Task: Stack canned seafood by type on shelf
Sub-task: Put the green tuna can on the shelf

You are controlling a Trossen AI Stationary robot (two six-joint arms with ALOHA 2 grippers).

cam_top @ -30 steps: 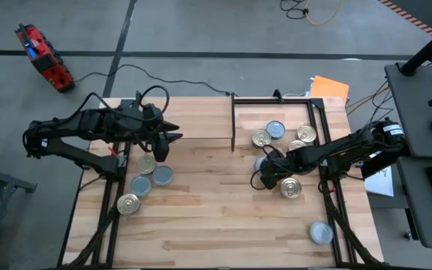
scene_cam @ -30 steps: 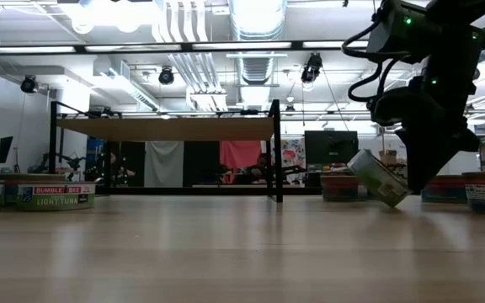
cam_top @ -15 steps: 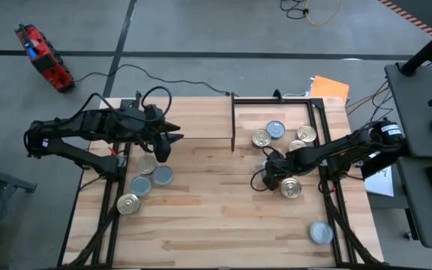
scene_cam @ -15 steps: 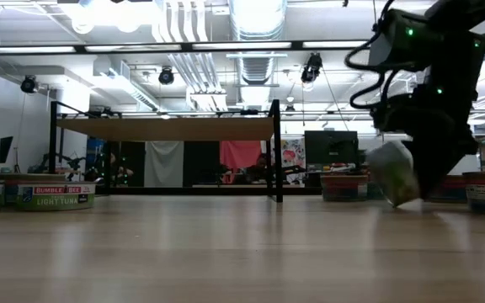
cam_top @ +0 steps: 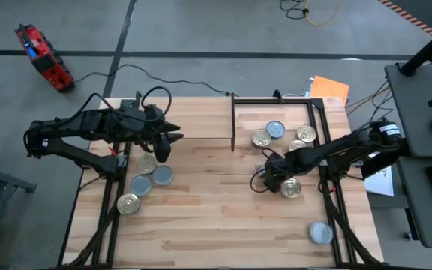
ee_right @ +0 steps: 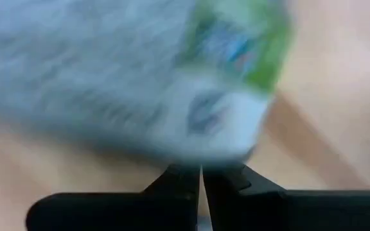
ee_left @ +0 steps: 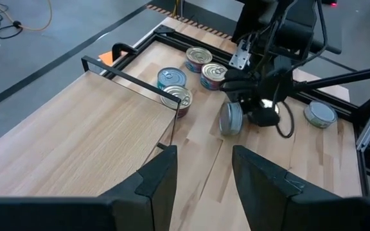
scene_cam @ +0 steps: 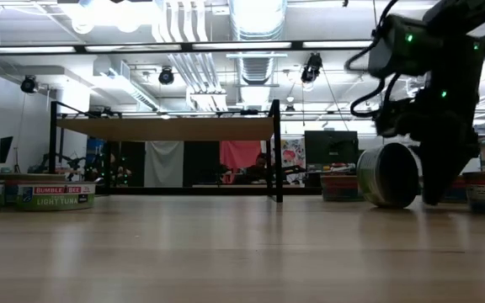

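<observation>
While a silver-lidded tin (scene_cam: 387, 175) stands on edge just ahead of the right gripper (scene_cam: 434, 189), fingers pressed together and empty | left gripper (ee_left: 203, 174) waits, fingers apart, holding nothing, beside the shelf (cam_top: 201, 124) | advice: reopen, straddle the tin's rim squarely before lifting.

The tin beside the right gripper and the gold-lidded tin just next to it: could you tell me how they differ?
The tin on edge stands on its rim, its flat face sideways; the gold-lidded tin lies flat, lid up. The first sits at the shut right gripper; the second lies just past it. Both rest on the tabletop.
</observation>
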